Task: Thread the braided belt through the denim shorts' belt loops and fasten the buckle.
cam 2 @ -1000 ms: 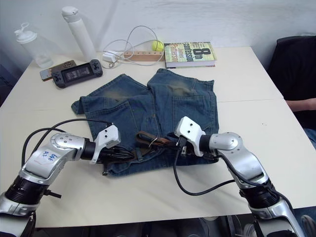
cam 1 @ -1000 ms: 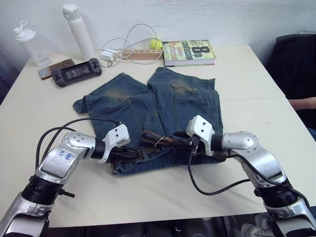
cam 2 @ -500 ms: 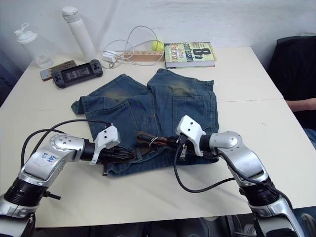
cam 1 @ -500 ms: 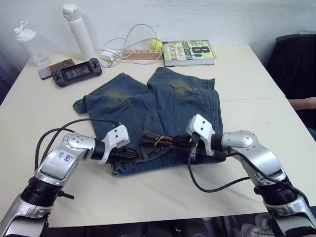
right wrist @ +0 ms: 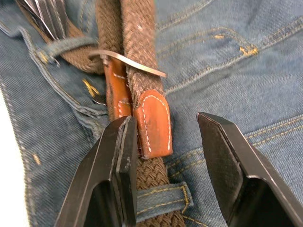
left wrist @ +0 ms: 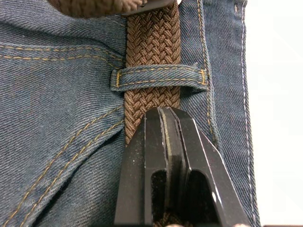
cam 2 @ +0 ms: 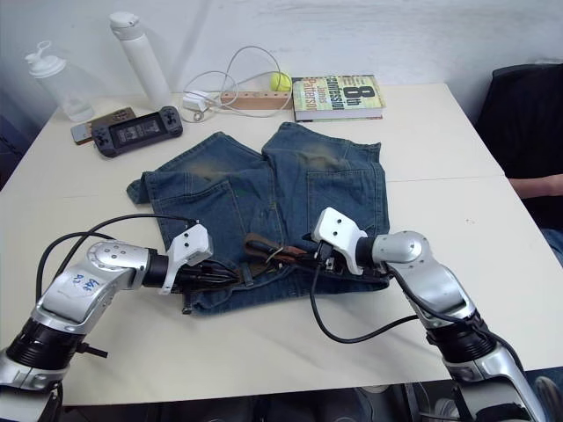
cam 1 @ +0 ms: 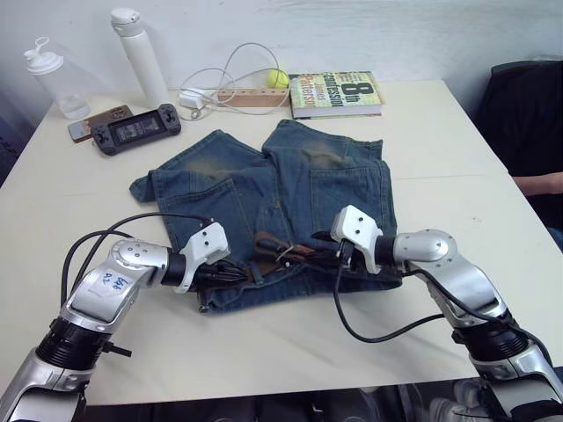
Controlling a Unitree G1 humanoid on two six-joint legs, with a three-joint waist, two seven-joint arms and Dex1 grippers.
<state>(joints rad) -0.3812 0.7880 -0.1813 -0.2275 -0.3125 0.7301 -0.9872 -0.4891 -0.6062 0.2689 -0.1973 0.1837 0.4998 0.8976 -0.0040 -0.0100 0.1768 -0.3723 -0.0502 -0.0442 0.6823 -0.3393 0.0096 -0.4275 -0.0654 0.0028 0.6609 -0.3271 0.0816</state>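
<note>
I've got one pair of denim shorts [cam 1: 264,198] spread at the centre of the head view, waistband toward the lower edge, and one braided belt [cam 1: 290,252] running along that waistband. My left gripper [left wrist: 168,116] sits at the lower left of the shorts, its two fingers pressed together on the belt just short of a belt loop [left wrist: 158,78] the strap passes under. My right gripper [right wrist: 163,137] is at the lower centre-right, jaws half open around the belt's tan leather tip [right wrist: 152,124], gripping nothing. The silver buckle [right wrist: 130,61] lies just past that tip, and a second belt loop [right wrist: 163,198] crosses the strap between the right gripper's fingers.
</note>
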